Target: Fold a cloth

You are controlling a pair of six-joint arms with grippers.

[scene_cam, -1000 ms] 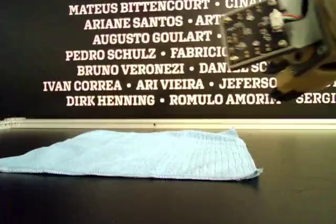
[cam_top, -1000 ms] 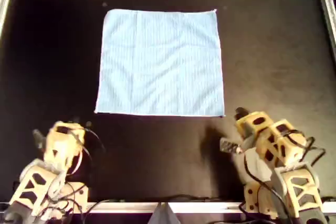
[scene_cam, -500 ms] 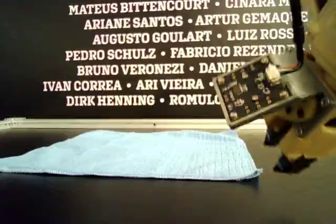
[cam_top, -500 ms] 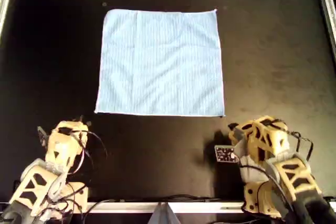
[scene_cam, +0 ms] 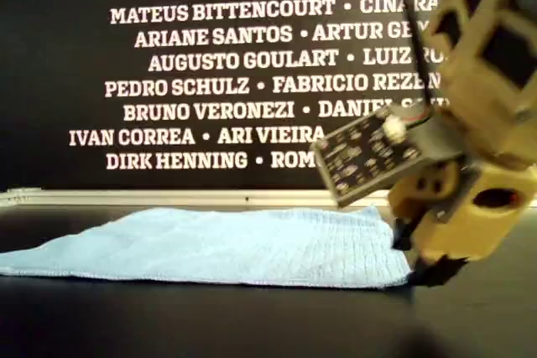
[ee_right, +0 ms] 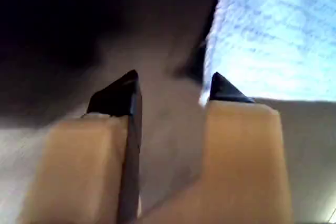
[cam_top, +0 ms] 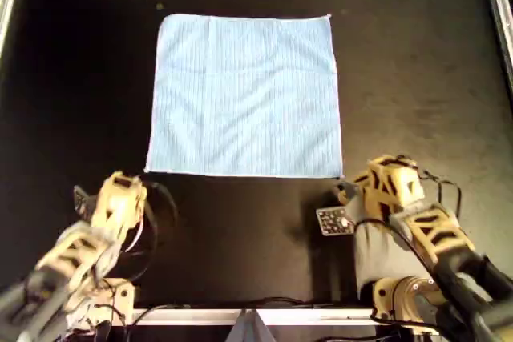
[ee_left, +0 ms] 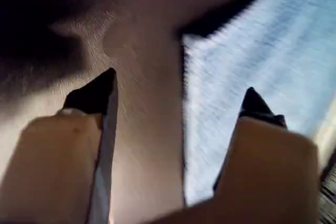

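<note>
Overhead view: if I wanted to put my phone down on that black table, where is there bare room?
The black table is bare between the light-blue cloth and the rim on the overhead view's right, and likewise on its left. Along the cloth's near edge it is crowded: the left gripper and right gripper sit by its corners.

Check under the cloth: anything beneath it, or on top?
Nothing lies on top of the cloth; it lies flat on the black table. Whatever lies beneath is covered, though no bulge shows.
</note>
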